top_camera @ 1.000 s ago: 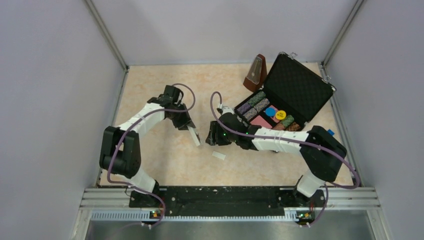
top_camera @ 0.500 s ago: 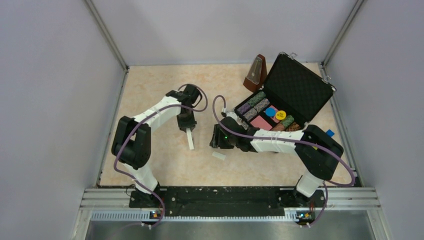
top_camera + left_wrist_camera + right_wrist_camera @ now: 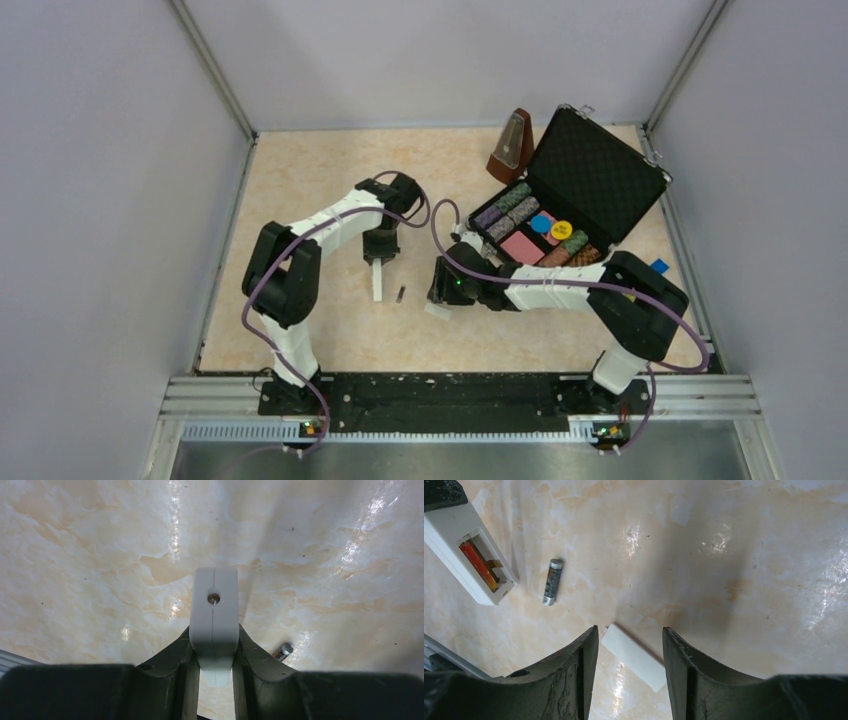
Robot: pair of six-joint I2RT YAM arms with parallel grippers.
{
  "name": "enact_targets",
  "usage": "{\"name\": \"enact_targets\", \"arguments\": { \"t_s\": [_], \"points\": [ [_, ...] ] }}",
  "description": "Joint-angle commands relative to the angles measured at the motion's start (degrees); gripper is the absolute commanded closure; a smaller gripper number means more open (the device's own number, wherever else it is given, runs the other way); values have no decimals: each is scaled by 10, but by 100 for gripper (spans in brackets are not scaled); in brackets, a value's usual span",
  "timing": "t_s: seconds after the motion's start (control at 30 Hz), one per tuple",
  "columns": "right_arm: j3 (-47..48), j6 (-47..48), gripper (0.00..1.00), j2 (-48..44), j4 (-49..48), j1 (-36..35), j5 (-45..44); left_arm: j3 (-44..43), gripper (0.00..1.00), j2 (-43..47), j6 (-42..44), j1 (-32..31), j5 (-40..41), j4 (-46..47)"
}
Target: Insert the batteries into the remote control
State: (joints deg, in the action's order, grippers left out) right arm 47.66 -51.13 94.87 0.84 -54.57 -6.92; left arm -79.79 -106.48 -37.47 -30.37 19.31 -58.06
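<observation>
One red battery [image 3: 476, 565] loaded; left end effector [image 3: 214, 647] grasps the remote control [image 3: 215, 612]; right end effector [image 3: 629, 636], released, next needs the black battery [image 3: 552, 581] ahead-left.

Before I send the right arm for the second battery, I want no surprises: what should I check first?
1. Left gripper shut on remote control: ok.
2. Red battery seated in the bay: ok.
3. Black battery lying free, clear of the remote: ok.
4. Right gripper open: ok.
5. Right gripper over the black battery: not ok; it hangs over the white cover.
6. Black battery's polarity marks: cannot tell.
</observation>
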Motion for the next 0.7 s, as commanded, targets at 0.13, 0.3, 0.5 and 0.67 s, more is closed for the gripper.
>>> {"name": "enact_targets", "arguments": {
  "t_s": [0.13,0.3,0.5,0.67],
  "points": [
    [68,7,54,-10,43,-20,-31,24,100,71,17,34,-8,26],
    [173,-8,56,51,140,-54,-96,80,100,166,36,126,-52,49],
    [301,-98,57,146,312,-94,-217,139,100,286,68,229,-75,66],
    [342,-163,56,172,399,-124,-291,171,100,355,65,255,-86,98]
  ]
}}
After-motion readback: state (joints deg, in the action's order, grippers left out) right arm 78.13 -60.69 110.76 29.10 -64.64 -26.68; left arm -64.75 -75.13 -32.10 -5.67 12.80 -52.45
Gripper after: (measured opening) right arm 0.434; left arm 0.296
